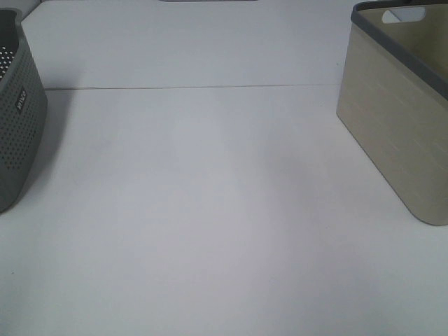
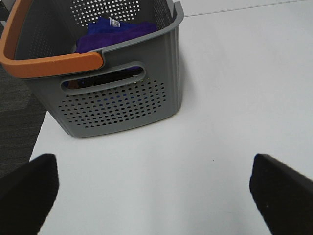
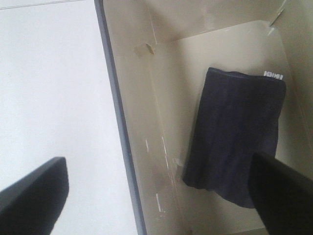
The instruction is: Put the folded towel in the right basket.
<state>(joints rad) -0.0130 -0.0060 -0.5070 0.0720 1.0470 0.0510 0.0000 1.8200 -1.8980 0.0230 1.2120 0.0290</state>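
A dark navy folded towel [image 3: 234, 132] lies flat on the floor of the beige right basket [image 3: 146, 98], which has a grey rim. The same basket [image 1: 392, 133] stands at the right edge of the exterior view, where its inside is hidden. My right gripper [image 3: 156, 196] is open and empty above the basket's rim, with one finger over the table and the other finger [image 3: 283, 196] over the towel. My left gripper [image 2: 156, 196] is open and empty above the table, just in front of the grey left basket [image 2: 122, 103]. Neither gripper shows in the exterior view.
The grey perforated basket [image 1: 17, 112] at the left has an orange handle [image 2: 49, 63] and holds purple cloth [image 2: 117, 29]. The white table [image 1: 210, 210] spreads between the two baskets. A seam line [image 1: 196, 87] runs across its far part.
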